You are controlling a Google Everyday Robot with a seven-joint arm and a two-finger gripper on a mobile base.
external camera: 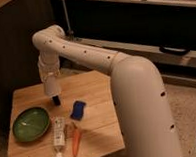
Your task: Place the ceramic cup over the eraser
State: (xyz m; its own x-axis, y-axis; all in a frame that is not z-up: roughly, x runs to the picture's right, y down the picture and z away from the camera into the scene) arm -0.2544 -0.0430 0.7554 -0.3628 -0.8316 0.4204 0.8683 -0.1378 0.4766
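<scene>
the hand [51,85] holds the ceramic cup [52,88] — plain, pale — over the eraser [56,100].

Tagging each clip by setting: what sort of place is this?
Probably a lab or workshop, not a home: dark shelving with gear behind, speckled floor, a small wooden table holding props. The claw holds the ceramic cup over the eraser.
</scene>
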